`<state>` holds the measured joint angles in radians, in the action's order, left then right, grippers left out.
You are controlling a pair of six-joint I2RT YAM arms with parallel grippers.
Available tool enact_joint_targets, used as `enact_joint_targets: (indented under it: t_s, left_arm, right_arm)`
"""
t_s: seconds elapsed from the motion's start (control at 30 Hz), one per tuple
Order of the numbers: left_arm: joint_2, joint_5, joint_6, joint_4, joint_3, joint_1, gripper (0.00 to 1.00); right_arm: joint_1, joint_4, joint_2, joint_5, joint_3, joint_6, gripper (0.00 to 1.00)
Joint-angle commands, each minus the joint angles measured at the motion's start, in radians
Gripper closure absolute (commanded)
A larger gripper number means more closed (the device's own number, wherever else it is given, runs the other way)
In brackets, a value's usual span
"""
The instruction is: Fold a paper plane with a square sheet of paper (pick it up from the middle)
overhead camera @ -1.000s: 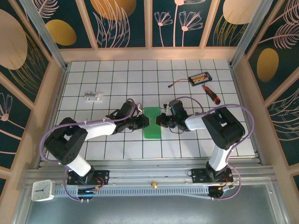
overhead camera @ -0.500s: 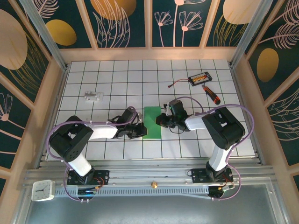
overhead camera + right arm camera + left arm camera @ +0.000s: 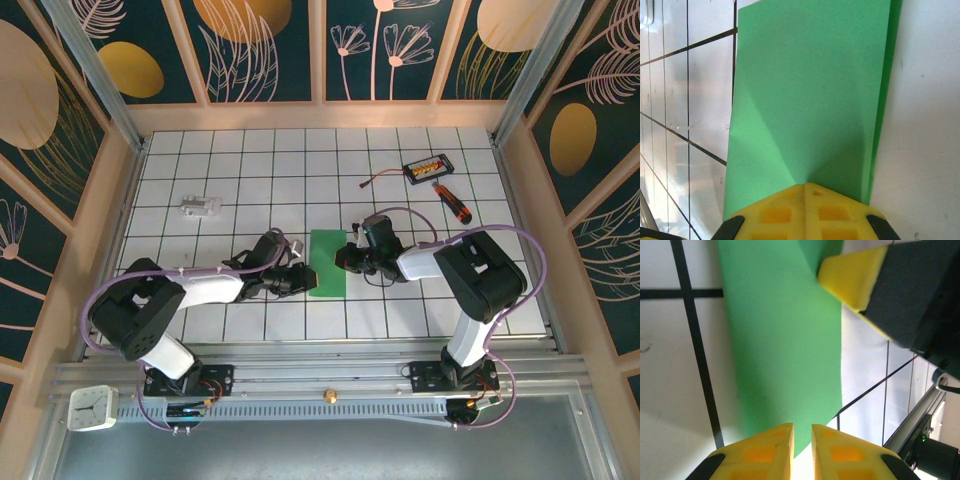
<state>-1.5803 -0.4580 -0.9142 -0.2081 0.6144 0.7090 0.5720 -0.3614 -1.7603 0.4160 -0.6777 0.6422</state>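
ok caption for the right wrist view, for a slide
Shut right gripper with its tips on the folded green paper.

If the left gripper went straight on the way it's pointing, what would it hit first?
Most likely the green paper: its near edge lies just ahead of the left gripper. Beyond the sheet sits the right gripper. How high the fingertips ride above the sheet is unclear.

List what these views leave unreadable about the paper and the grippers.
- Top view: the left gripper and right gripper are too small and dark to show contact with the folded green paper.
- Left wrist view: its yellow fingers cover the paper's near edge, so a pinch cannot be told.
- Right wrist view: the shut fingertips hide the paper's edge beneath them, and the layers there are unseen.
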Motion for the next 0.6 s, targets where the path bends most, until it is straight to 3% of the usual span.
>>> enact_joint_targets:
  t_s: [0.0,0.23,0.43,0.57]
  left_arm:
    - [-0.050,-0.036,0.021,0.046,-0.006,0.003,0.85]
    - [-0.034,0.124,0.041,0.147,-0.023,-0.012,0.90]
    - [0.071,0.046,0.027,0.014,-0.022,-0.013,0.83]
    - [0.023,-0.003,0.010,-0.059,0.006,-0.013,0.79]
  right_arm:
    - [-0.011,0.159,-0.028,-0.105,0.038,-0.016,1.00]
    - [-0.011,0.159,-0.033,-0.103,0.045,-0.018,1.00]
    - [-0.012,0.160,-0.028,-0.103,0.044,-0.019,1.00]
    - [-0.012,0.158,-0.027,-0.102,0.044,-0.018,1.00]
